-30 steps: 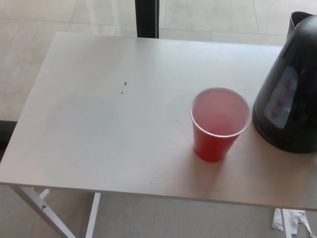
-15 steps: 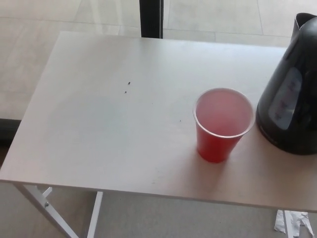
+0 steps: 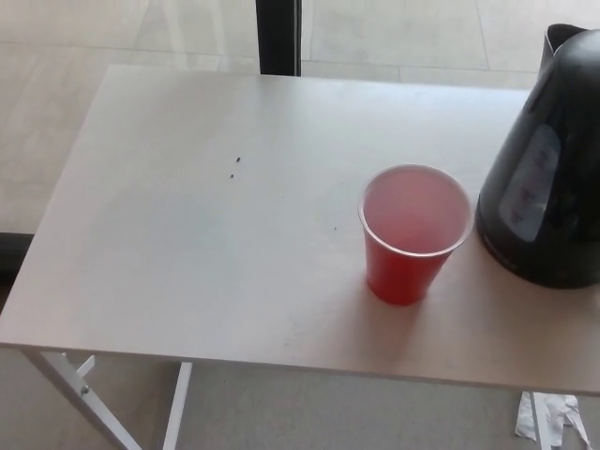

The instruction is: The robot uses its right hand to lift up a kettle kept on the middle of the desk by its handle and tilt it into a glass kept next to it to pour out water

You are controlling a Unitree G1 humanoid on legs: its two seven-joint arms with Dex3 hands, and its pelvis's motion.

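Note:
A black kettle [image 3: 548,169] stands upright at the right edge of the head view, partly cut off by the frame, its handle out of sight. Just left of it, a small gap apart, a red plastic cup [image 3: 412,234] stands upright on the pale desk [image 3: 206,234]; its inside looks pale pink. Neither of my hands shows in the view.
A dark vertical post [image 3: 278,36] rises behind the desk's far edge. White desk legs [image 3: 84,398] show below the front left edge. Crumpled white paper [image 3: 548,417] lies on the floor at the bottom right. Two tiny dark specks [image 3: 234,167] sit on the desk.
The whole picture has shifted slightly right and back left, so the camera moved. The kettle and cup have stayed where they stand.

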